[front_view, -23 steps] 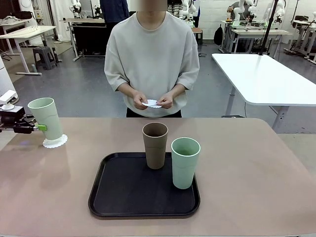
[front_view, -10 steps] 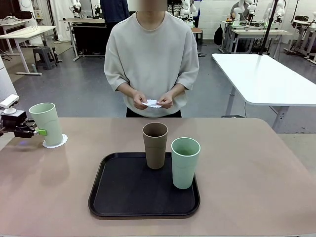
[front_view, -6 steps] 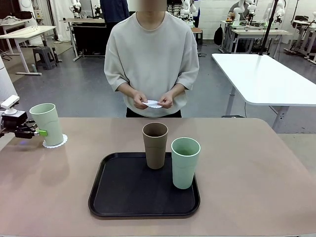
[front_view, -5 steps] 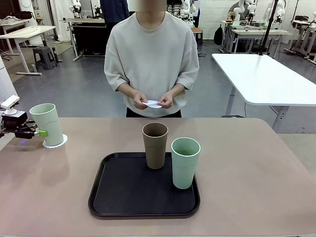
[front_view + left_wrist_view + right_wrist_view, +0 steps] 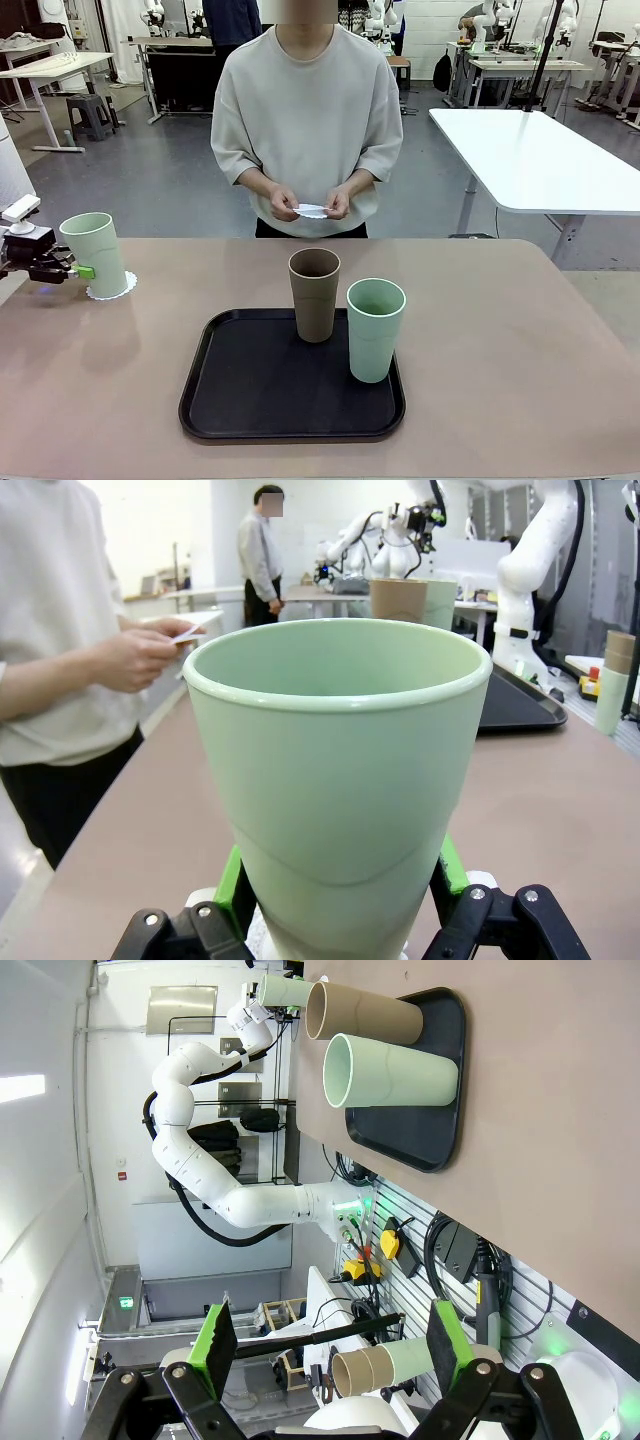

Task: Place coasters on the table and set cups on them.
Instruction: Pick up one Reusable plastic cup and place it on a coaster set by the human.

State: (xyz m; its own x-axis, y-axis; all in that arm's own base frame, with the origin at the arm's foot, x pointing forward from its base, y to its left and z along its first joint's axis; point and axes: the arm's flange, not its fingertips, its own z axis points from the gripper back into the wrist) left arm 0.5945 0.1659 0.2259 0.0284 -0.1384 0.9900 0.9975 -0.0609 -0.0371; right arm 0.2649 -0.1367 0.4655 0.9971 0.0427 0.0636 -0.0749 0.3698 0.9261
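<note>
Far to the left of the black tray [image 5: 205,372], near the edge of the table [image 5: 520,330], a pale green cup [image 5: 94,252] stands up straight on a white coaster [image 5: 113,291]. The left gripper [image 5: 340,885] hugs this cup low down. It has one green pad [image 5: 232,888] pressed on each side of the cup.

On the tray, the brown cup [image 5: 314,295] stands at the back, near the middle. A second green cup [image 5: 375,332] stands close by on its right, a bit nearer the robot.

Behind the tray, across the table, a person [image 5: 310,110] holds thin white coasters [image 5: 312,211] in both hands [image 5: 283,204], up above the table.

The right gripper [image 5: 330,1345] is well away from the tray. Its jaws are spread wide, with nothing between them.
</note>
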